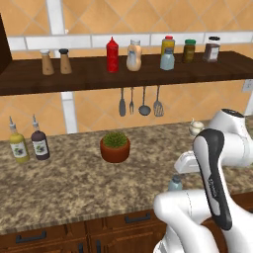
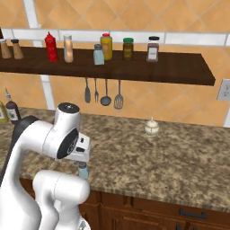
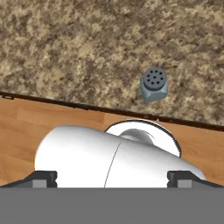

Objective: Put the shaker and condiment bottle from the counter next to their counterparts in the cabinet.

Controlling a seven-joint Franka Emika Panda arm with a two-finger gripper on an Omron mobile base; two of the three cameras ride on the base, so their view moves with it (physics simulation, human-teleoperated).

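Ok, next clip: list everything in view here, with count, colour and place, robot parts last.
shaker: 1, pale blue-grey, grey cap, on counter by its front edge
condiment bottle: 1, peach-orange, on cabinet right of red squeeze bottle
shelf shaker: 1, pale blue-grey, on cabinet
wooden mills: 2, brown, cabinet's left end
jars: 3, yellow, green, dark, cabinet's right part
hanging utensils: 4, grey, under cabinet
oil bottles: 2, yellow and dark, counter's left
potted plant: 1, green in brown pot, mid-counter
lidded pot: 1, cream, counter's right
drawer fronts: brown, black handles, below counter
wall outlet: 1, white, right wall
gripper: 1, dark tips, open, above the counter's edge, holding nothing
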